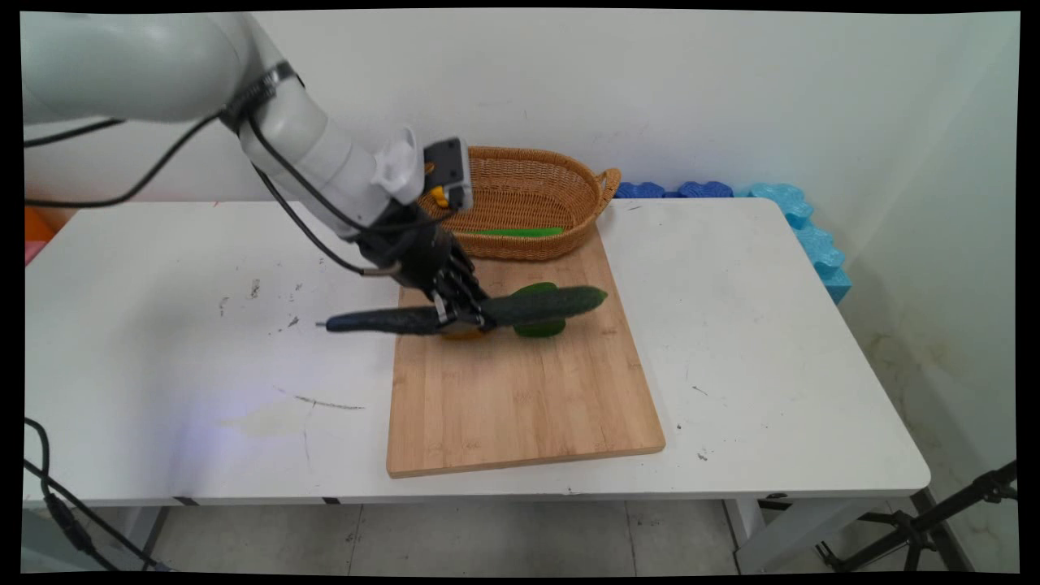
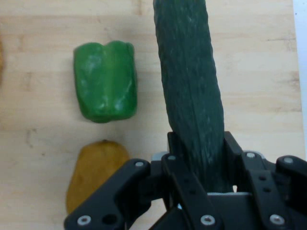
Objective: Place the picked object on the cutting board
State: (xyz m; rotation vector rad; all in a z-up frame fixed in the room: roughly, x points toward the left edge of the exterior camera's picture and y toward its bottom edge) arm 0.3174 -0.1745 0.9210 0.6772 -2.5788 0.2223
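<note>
Where the white arm reaches down from the upper left, its black two-finger end effector (image 1: 465, 313) pinches a long dark green cucumber (image 1: 520, 309) near the middle of its length, so the vegetable sits roughly level with similar lengths sticking out on each side, one end past the left edge of the pale bamboo cutting board (image 1: 520, 390) and the other over the board's far part. Such a central hold looks likely to keep it from tipping. Seen from the hand camera, the cucumber (image 2: 192, 91) runs straight up between the fingers, its skin dark, ridged and slightly bumpy, and the board lies below it; it hangs above the wood. On the board beside it lie a glossy green bell pepper (image 2: 105, 81) and, nearer the end effector, a yellow-orange mango-like fruit (image 2: 93, 170), both apart from the cucumber. At the board's far edge stands an oval woven wicker basket (image 1: 528, 195) with a light green elongated item (image 1: 516, 232) inside. Board and basket rest on the white surface (image 1: 772, 341), scuffed with dark marks on its left half.
</note>
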